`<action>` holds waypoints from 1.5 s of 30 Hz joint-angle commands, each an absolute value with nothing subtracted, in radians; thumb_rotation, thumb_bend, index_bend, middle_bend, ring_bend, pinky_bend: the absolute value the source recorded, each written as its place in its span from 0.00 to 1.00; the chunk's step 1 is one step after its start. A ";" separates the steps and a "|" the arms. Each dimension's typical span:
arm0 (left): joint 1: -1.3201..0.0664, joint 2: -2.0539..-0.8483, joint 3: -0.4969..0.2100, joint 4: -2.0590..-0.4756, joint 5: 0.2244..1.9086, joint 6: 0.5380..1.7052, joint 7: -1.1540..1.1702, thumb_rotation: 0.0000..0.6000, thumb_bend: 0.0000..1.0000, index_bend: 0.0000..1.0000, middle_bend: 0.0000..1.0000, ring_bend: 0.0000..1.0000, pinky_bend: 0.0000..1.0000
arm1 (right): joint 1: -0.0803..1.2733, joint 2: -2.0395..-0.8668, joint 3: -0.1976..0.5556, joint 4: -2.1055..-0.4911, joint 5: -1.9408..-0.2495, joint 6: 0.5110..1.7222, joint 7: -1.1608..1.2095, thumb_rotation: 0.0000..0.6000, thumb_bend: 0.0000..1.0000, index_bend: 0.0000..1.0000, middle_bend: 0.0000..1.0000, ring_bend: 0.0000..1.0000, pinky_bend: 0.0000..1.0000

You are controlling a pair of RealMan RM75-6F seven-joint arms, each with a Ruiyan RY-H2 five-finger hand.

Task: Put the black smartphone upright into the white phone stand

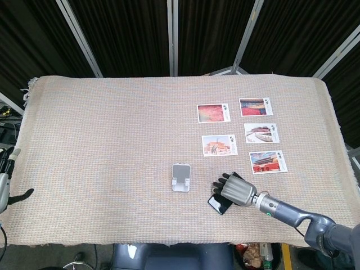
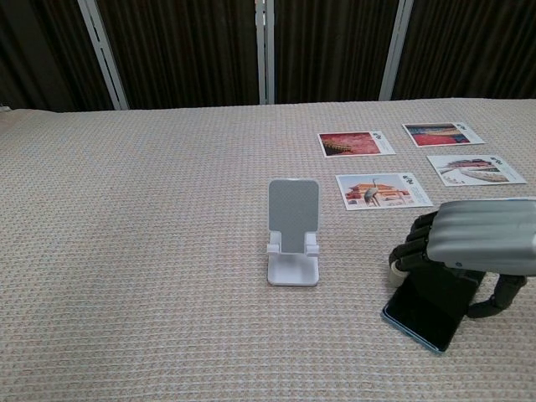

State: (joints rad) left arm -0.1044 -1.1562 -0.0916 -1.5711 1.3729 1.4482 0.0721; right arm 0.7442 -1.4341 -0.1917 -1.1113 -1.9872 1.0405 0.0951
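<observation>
Right robot hand (image 2: pixel 473 243) curling over phone (image 2: pixel 431 303), grip unclear; phone lying on worktop (image 1: pixel 101 146), long axis diagonal. Stand (image 2: pixel 293 230) sitting leftward, near. Left robot hand (image 1: pixel 7 183) idling far off, fingers apart.

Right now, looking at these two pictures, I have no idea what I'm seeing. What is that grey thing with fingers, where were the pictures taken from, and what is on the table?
You are looking at a robot with two arms, each ending in a mechanical hand. Both pictures come from its own cameras: the head view looks down on the whole table, the chest view looks across it from low down.

The grey thing is the robot's right hand. It lies over a black smartphone, dark fingers curled at one side and the thumb at the other. Whether it has actually gripped the phone is not clear; the phone looks to be lying on the cloth.

Beside it stands a small white phone stand, empty. Farther back lie five picture postcards. The left hand waits at the table's far left edge, holding nothing.
</observation>
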 commanded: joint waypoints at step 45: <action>-0.114 -1.151 -0.107 -1.561 1.339 1.424 0.063 1.00 0.00 0.00 0.00 0.00 0.00 | 0.864 -1.368 0.074 -1.431 -2.155 1.042 -1.087 1.00 0.24 0.50 0.52 0.37 0.15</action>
